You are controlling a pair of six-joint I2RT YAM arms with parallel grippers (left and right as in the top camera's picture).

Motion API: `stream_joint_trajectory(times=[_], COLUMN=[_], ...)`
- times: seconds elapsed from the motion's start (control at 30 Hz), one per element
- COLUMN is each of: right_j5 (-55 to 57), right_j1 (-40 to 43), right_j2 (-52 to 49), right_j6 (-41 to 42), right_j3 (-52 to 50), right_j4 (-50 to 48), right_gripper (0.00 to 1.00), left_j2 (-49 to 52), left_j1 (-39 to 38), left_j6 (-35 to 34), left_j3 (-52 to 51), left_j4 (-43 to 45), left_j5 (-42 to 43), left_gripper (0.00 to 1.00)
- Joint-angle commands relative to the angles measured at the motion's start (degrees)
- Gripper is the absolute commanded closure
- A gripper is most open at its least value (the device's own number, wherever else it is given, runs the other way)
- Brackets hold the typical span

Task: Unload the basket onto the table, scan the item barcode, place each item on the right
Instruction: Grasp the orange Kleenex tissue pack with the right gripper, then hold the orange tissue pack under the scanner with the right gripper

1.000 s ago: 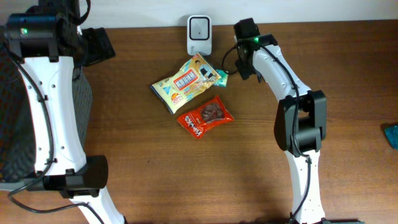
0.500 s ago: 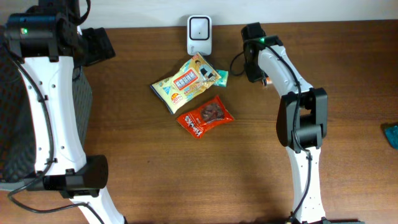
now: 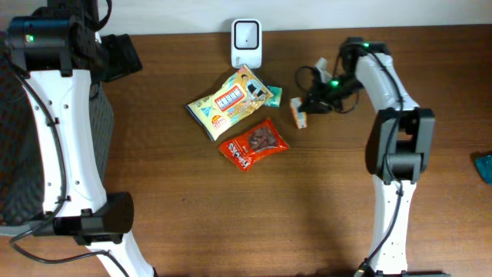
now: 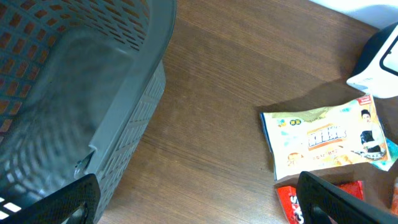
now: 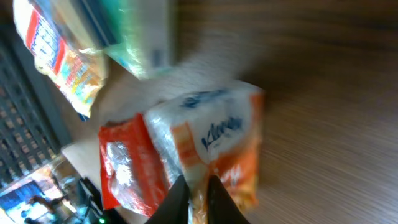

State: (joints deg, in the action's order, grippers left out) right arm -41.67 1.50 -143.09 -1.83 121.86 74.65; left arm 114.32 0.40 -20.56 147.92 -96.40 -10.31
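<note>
Tissue pack (image 3: 298,115) moved left, pinched in rt jaws.

Brown wood-grain table (image 3: 192,208) is filling nearly the whole overhead view, with the grain running left to right. A pale wall strip (image 3: 154,15) is running along the far edge and meeting the tabletop in a straight line. Light is falling softly from above (shadows are lying short and blurred). A faint sheen is showing on the wood in the left wrist view. A grey mesh basket (image 4: 68,93) is sitting on the tabletop at the left side. A small teal thing (image 3: 484,167) is peeking in at the right edge; I cannot tell what it is.
</note>
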Motion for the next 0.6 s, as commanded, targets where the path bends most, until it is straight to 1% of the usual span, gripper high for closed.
stream_joint_trajectory(times=[0.0,0.07,0.1,0.2,0.23,0.27,0.3,0.37,0.43,0.5,0.57], right_j5=[9.6,14.4,15.9,16.2,16.2,16.3,16.7,16.9,16.9,16.9,16.9], right_j1=[5.1,7.7,8.6,7.4,5.3,2.8,1.2,-1.6,-2.5,-2.7,-2.6], right_j2=[0.4,1.0,1.5,1.6,1.6,1.3,1.2,1.2,1.2,1.1,1.1], right_j6=[-0.7,-0.7,-1.0,-2.9,-3.3,-6.4,-7.0,-6.1,-3.4,-3.3,-3.3], right_j3=[-1.3,1.4,4.6,11.1,11.3,10.6,9.7,6.5,3.2,-0.4,-2.3], right_j4=[0.7,3.8,7.0,13.4,13.9,13.4,12.4,8.7,4.5,0.9,-0.6], right_gripper=[0.76,0.50,0.36,0.35,0.28,0.28,0.29,0.36,0.38,0.45,0.55], left_j2=[-1.1,-1.1,-1.1,-1.1,-1.1,-1.1,-1.1,-1.1,-1.1,-1.1,-1.1], left_j1=[0.2,0.2,0.2,0.2,0.2,0.2,0.2,0.2,0.2,0.2,0.2], left_j6=[0.3,0.3,0.3,0.3,0.3,0.3,0.3,0.3,0.3,0.3,0.3], left_j3=[0.1,0.1,0.1,0.1,0.1,0.1,0.1,0.1,0.1,0.1,0.1], left_j4=[0.1,0.1,0.1,0.1,0.1,0.1,0.1,0.1,0.1,0.1,0.1], left_j5=[0.0,0.0,0.0,0.0,0.0,0.0,0.0,0.0,0.0,0.0,0.0], left_gripper=[0.01,0.01,0.01,0.01,0.01,0.01,0.01,0.01,0.01,0.01,0.01])
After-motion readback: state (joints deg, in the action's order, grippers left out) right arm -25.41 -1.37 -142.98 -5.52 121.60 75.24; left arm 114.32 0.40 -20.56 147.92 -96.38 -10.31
